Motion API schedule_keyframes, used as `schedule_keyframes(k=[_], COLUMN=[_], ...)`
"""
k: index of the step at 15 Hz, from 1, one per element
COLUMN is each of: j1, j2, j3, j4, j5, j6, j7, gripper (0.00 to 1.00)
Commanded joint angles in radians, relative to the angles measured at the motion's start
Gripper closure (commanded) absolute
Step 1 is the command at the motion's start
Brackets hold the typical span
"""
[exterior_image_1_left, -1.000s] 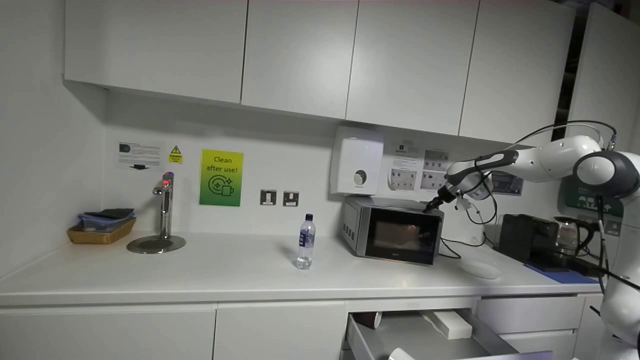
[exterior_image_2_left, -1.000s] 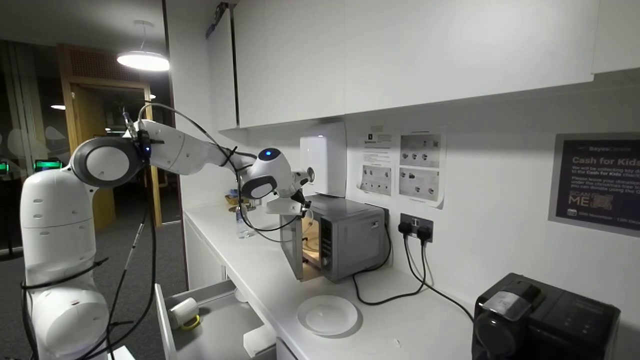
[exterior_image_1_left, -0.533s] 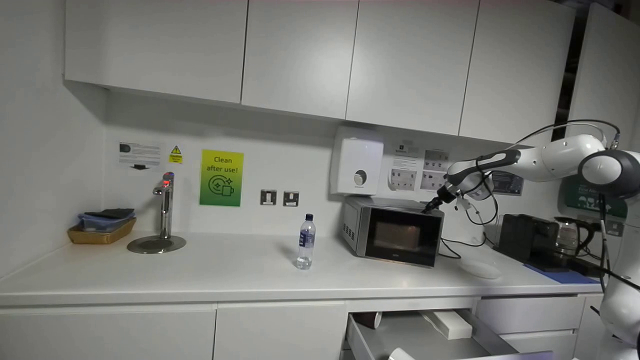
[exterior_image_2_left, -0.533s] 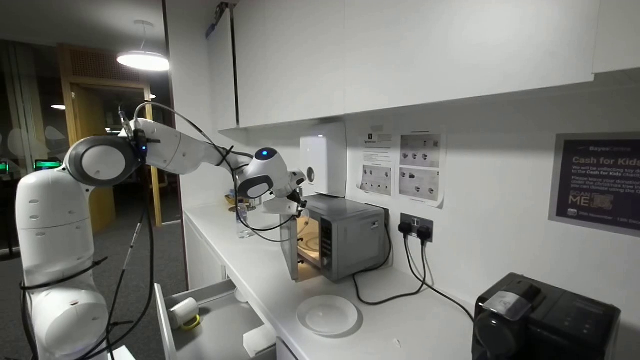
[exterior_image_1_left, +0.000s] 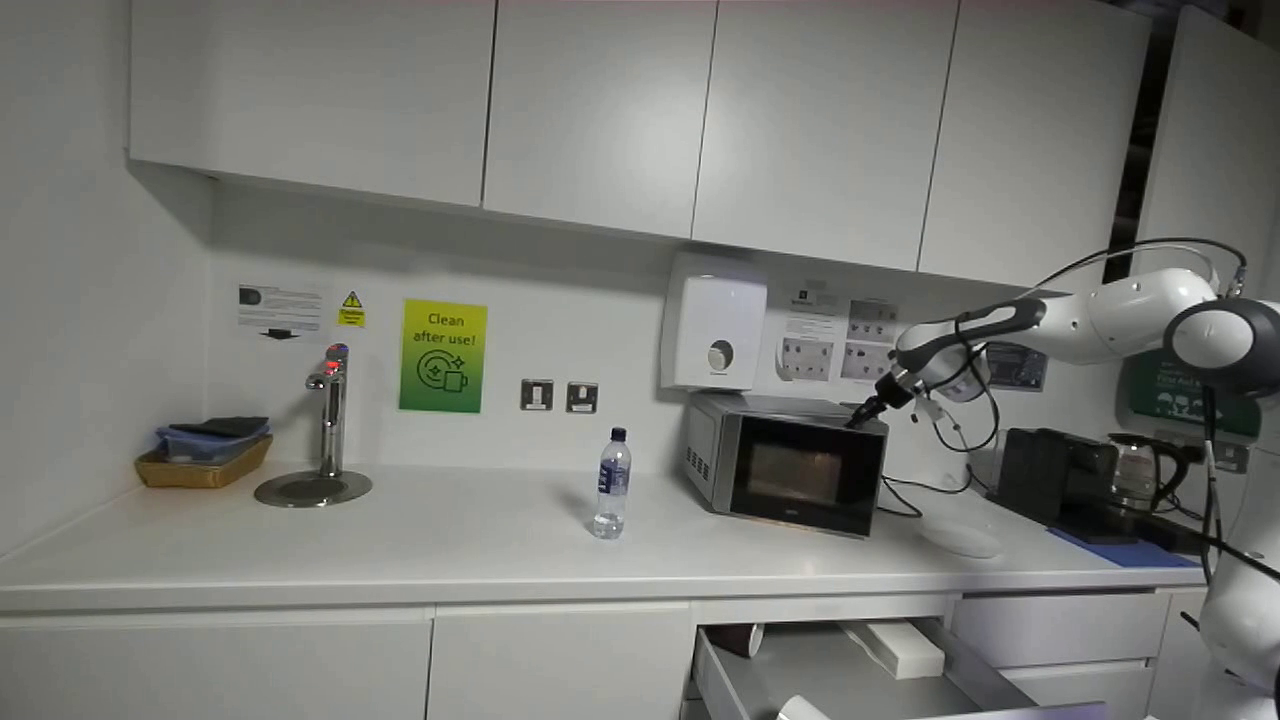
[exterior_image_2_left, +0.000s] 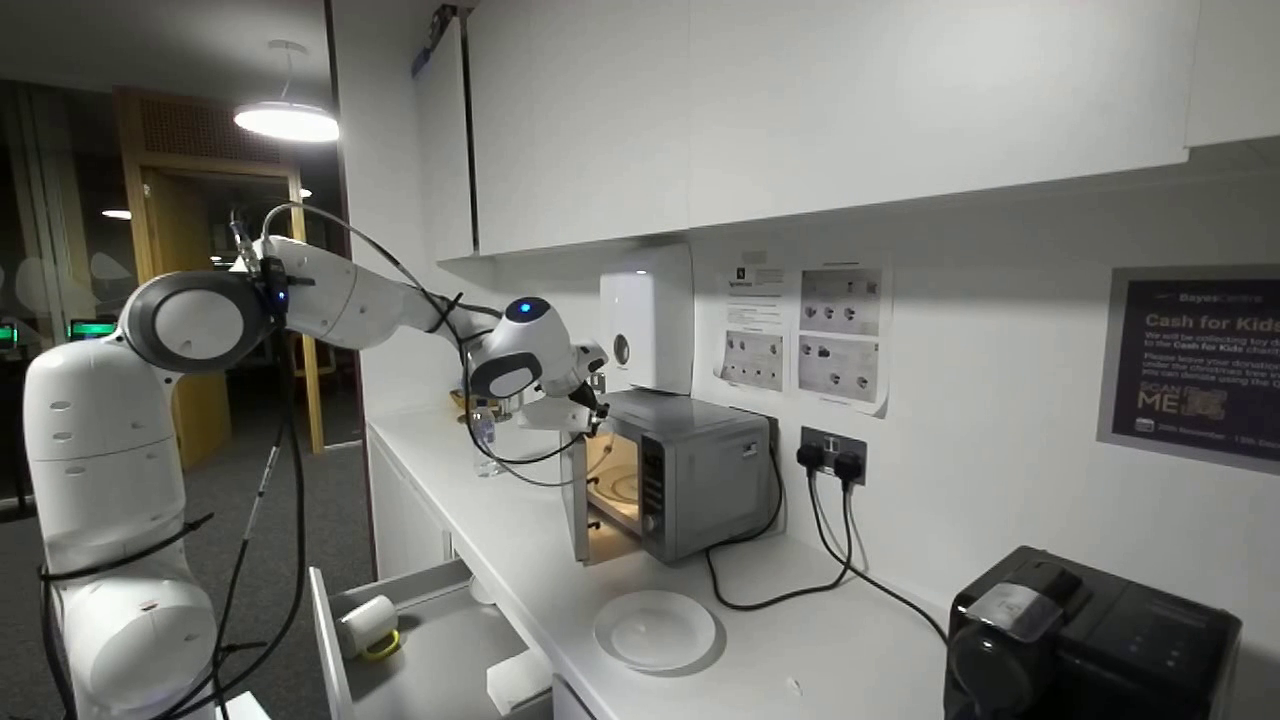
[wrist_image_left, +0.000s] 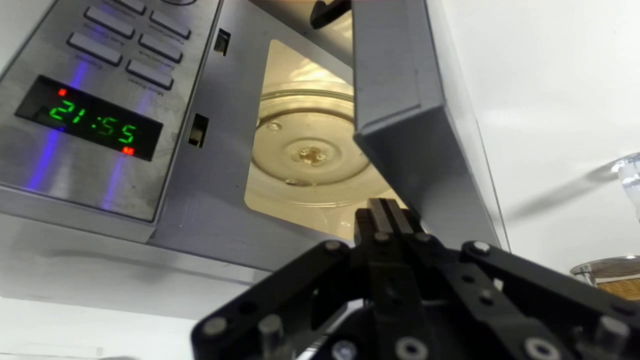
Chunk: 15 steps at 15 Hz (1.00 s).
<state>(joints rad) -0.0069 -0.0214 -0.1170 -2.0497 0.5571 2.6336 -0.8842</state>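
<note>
The gripper (wrist_image_left: 385, 204) has its two fingers pressed together, with nothing between them. Its tips reach into the gap between the door (wrist_image_left: 422, 160) and the body of the microwave (exterior_image_2_left: 710, 490), just beside the door's top edge on the inner side; whether they touch the door cannot be told.

The microwave stands toward the back of the counter (exterior_image_1_left: 400, 540), its door swung partly out. Inside, a warm light falls on the glass turntable (wrist_image_left: 310, 150). A black latch hook (wrist_image_left: 330, 12) juts from the door's free edge, and green digits glow on the display (wrist_image_left: 90, 118) of the control panel (wrist_image_left: 65, 165) (which the wrist view shows aslant).

In an exterior view, a white plate (exterior_image_2_left: 655, 632) lies near the microwave, toward the counter's front edge. A black coffee machine (exterior_image_2_left: 1090, 640) stands farther along, with a glass kettle (exterior_image_1_left: 1132, 470) just beside it. On the microwave's opposite side stands an upright clear bottle (exterior_image_1_left: 611, 485) with a dark cap; well apart from it are a tap (exterior_image_1_left: 332, 410) and a basket (exterior_image_1_left: 205, 475).

Below the counter a drawer (exterior_image_2_left: 450, 650) is pulled out. In it a white mug (exterior_image_2_left: 368, 622) with a yellow handle lies on its side, apart from a white box (exterior_image_2_left: 518, 680).
</note>
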Motion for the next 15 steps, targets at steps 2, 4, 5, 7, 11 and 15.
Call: schedule_keyframes(k=[2,4,5,7,11,15], j1=[-0.017,-0.016,-0.016,-0.015,-0.01,-0.006], j2=[-0.053,-0.057,-0.058,-0.064,-0.079,-0.092], j3=[0.015,0.015,0.015,0.015,0.014,0.014], j4=[-0.044,-0.051,-0.054,-0.061,-0.074,-0.088], j5=[-0.005,-0.005,-0.005,-0.005,-0.003,-0.002], j6=[-0.032,-0.033,-0.033,-0.035,-0.042,-0.05], j7=[0.014,0.015,0.014,0.014,0.012,0.01], gripper=[1.0,1.0,1.0,1.0,1.0,1.0])
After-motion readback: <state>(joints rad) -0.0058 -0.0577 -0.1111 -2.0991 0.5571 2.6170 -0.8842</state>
